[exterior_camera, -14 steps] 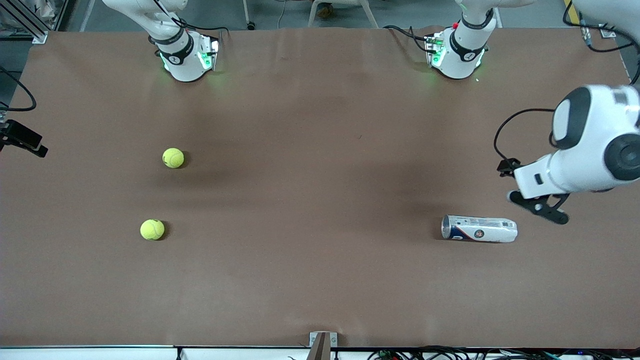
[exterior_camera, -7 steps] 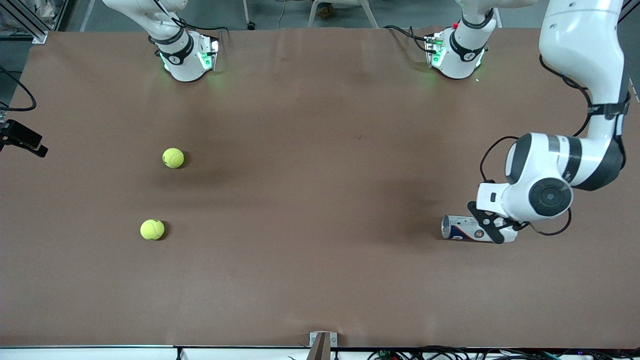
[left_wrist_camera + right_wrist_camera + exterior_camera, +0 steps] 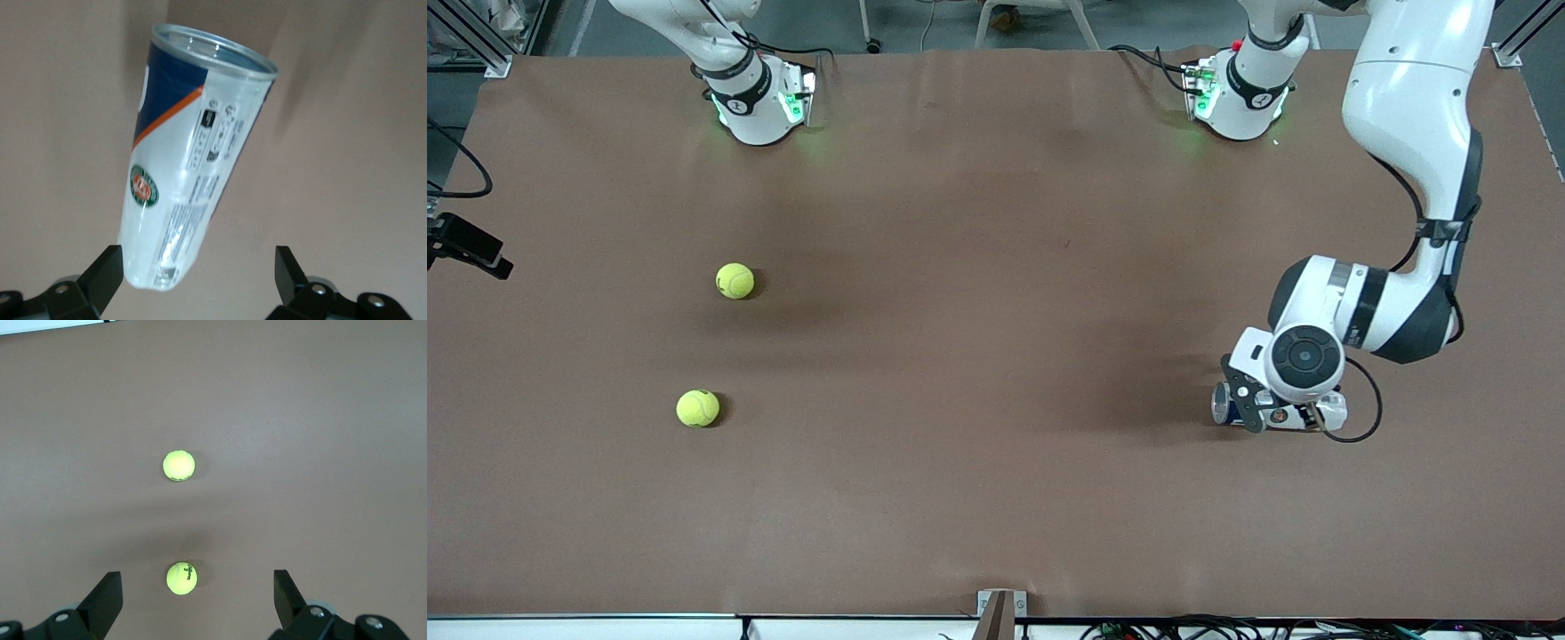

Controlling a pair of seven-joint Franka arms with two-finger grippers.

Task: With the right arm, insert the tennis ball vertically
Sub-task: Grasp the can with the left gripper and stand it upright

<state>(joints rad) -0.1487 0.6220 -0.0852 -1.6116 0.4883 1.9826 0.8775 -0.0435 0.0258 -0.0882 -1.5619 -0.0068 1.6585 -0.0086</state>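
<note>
We see two light, springy, fuzzy tennis balls (image 3: 735, 281) (image 3: 697, 408) toward the right arm's end, best pinched across the middle by our wide-open right gripper (image 3: 193, 603) above, while our left gripper (image 3: 199, 277), jaws apart, hovers above the lying ball can (image 3: 190, 160).

Left arm (image 3: 1409, 107): glossy white shells joined by black sections, a round dark-grey cap (image 3: 1305, 356) at the wrist, and a thin black cable looped beside it. Both bases (image 3: 1240, 93) on the bench are ringed with black bands and lit green. Each tool (image 3: 200, 283) is formed of slim black fingers (image 3: 103, 597) fixed by silver screws.
</note>
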